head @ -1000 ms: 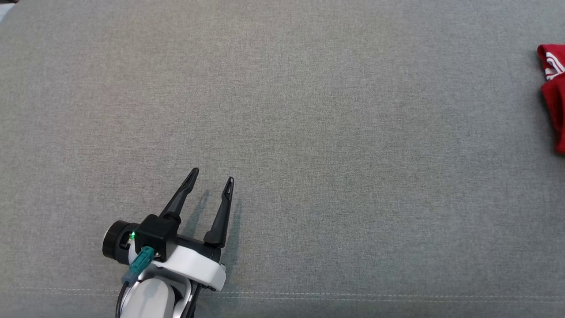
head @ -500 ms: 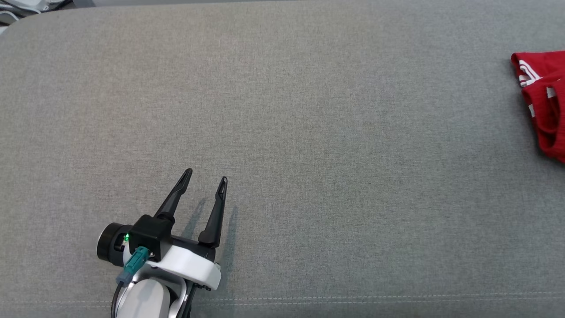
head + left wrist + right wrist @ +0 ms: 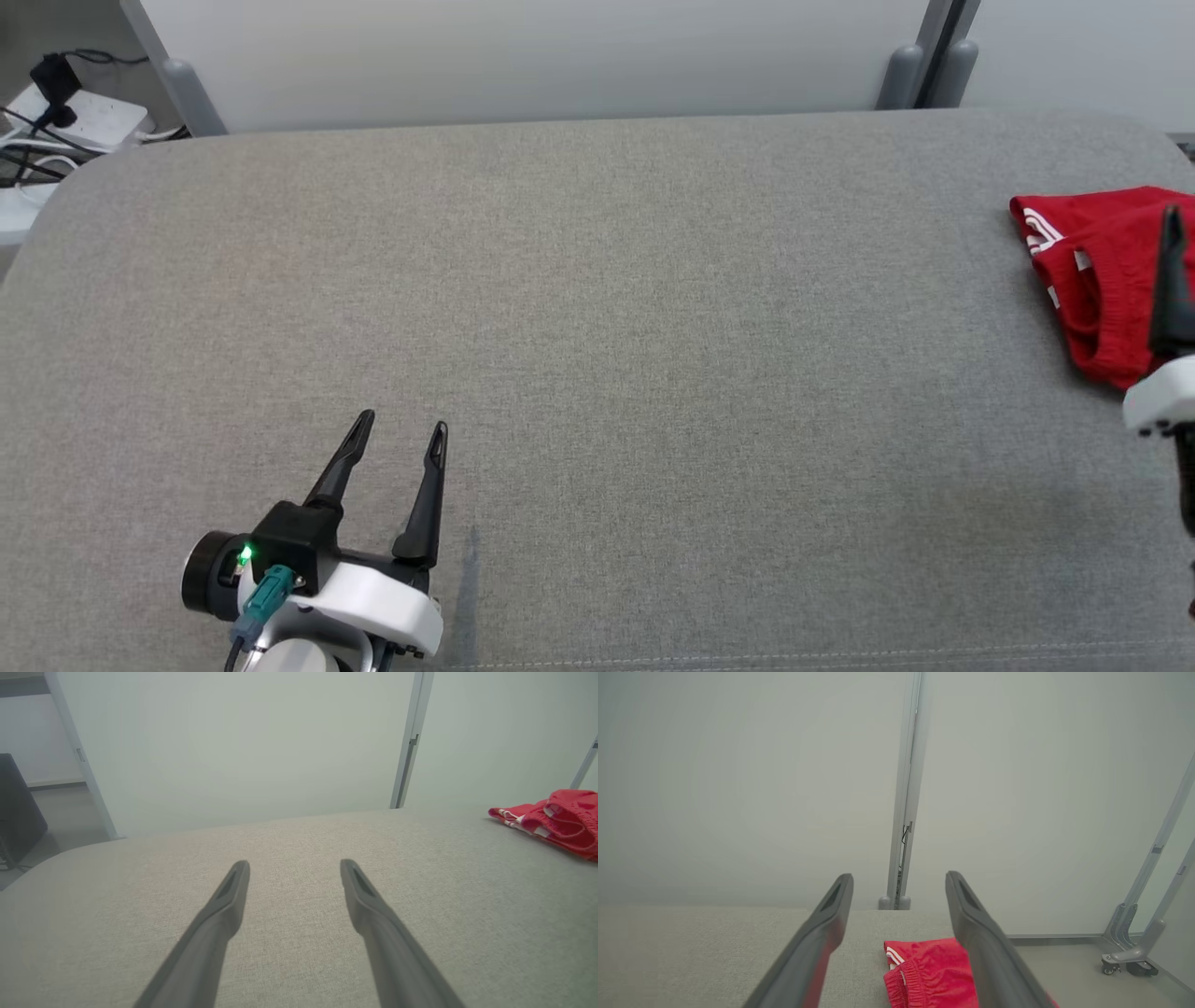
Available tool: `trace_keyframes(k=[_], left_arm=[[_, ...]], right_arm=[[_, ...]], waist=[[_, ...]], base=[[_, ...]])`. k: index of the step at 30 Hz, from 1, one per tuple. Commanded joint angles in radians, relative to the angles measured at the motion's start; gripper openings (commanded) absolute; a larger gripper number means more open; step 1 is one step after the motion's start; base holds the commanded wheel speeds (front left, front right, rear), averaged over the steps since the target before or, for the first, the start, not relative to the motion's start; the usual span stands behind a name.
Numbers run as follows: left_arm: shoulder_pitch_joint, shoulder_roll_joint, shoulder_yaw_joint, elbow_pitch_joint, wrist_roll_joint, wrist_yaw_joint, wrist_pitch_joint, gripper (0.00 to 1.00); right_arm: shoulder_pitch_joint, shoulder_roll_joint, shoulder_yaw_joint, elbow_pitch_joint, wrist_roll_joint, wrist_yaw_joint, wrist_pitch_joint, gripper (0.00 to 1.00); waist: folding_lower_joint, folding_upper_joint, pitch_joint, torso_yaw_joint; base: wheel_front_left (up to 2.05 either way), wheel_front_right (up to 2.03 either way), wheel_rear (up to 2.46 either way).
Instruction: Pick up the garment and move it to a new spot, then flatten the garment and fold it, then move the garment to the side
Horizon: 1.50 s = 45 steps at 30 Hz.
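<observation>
The garment (image 3: 1088, 271) is a folded red piece with white stripes, lying at the far right of the grey padded surface (image 3: 597, 327). It also shows in the left wrist view as the garment (image 3: 558, 821) at the right edge. My left gripper (image 3: 401, 422) hovers low over bare fabric at the lower left, open and empty, far from the garment. In its own view my right gripper (image 3: 899, 877) stands open above the garment (image 3: 927, 975), with nothing between its fingers. One of the right fingers (image 3: 1170, 280) overlaps the garment at the right edge of the head view.
Pale wall panels with a grey post (image 3: 920, 65) stand behind the surface's far edge. A white power strip with cables (image 3: 70, 121) lies on the floor at the far left. A wheeled frame foot (image 3: 1134, 954) stands off the right end.
The head camera has tilted up, bringing the far edge, wall and floor into view. A right gripper finger now shows over the garment. Both grippers stay open.
</observation>
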Motion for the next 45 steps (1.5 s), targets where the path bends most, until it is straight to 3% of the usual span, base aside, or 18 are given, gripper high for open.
trace_keyframes(k=[1, 17, 42, 43, 45], left_arm=[[-0.007, 0.007, 0.043, -0.022, 0.009, 0.013, -0.006, 1.0], [0.048, 0.007, 0.107, -0.009, 0.003, 0.045, -0.006, 1.0], [0.081, 0.007, 0.172, -0.009, 0.017, 0.025, -0.006, 1.0], [0.082, 0.007, 0.172, -0.011, 0.013, 0.021, -0.006, 0.0], [0.095, -0.002, 0.139, 0.034, 0.014, 0.025, 0.001, 0.0]], right_arm=[[0.044, 0.011, 0.017, -0.058, 0.013, 0.004, -0.01, 1.0], [0.333, 0.13, 0.03, -0.218, 0.026, 0.004, -0.01, 1.0], [0.372, 0.163, 0.051, -0.207, 0.0, 0.004, -0.01, 1.0], [0.372, 0.163, 0.051, -0.207, 0.0, 0.004, -0.01, 0.0], [0.387, 0.179, 0.029, -0.173, 0.017, 0.0, 0.003, 0.0]], waist=[[0.0, -0.0001, -0.028, -0.002], [0.0, -0.0001, -0.114, 0.01], [0.0, -0.0001, -0.13, 0.013], [0.0, -0.0001, -0.13, 0.013], [0.0, -0.0001, -0.13, 0.013]], base=[[0.0, 0.0, 0.0], [0.0, 0.0, 0.0], [0.0, 0.0, 0.0], [0.0, 0.0, 0.0], [0.0, 0.0, 0.0]])
